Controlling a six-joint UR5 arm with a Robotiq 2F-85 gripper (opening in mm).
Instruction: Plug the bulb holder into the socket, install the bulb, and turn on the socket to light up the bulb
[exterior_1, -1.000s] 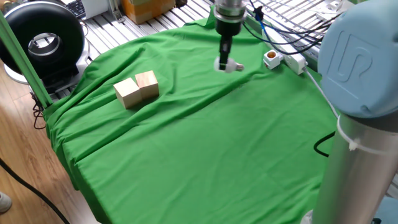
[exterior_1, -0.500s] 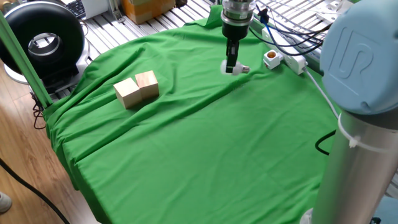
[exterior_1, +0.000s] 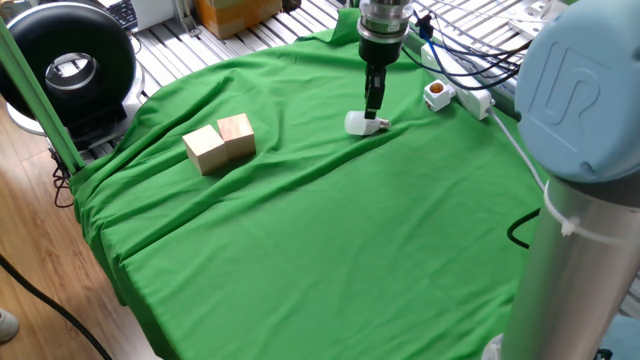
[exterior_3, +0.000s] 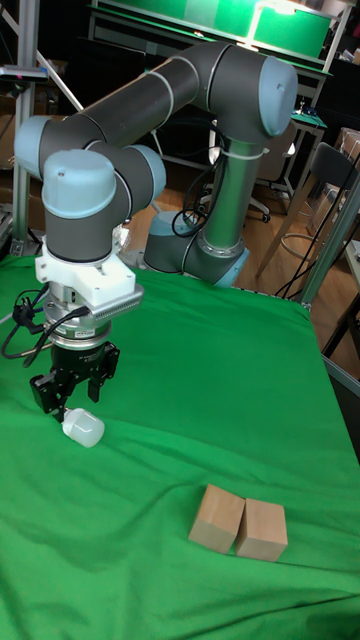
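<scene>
**Bulb on its side at the gripper's fingertips**

The bulb lies on its side on the green cloth, frosted dome pointing toward the wooden blocks and its silver screw base toward the socket. In the tall fixed view the bulb sits just under and a little to one side of the gripper, whose dark fingers stand spread apart — the screw end lies at or between the fingertips, though whether they touch it cannot be told. Nothing is lifted; the bulb rests on the cloth.

The gripper points straight down, its wrist upright above it, cables running off its side. The arm reaches over the cloth from a base at the table's edge, elbow raised high.

Beyond the bulb, near the far edge, the bulb holder stands beside the socket, orange opening facing up — well apart from the bulb. The two wooden blocks sit side by side, touching, on the other side of the cloth.
</scene>
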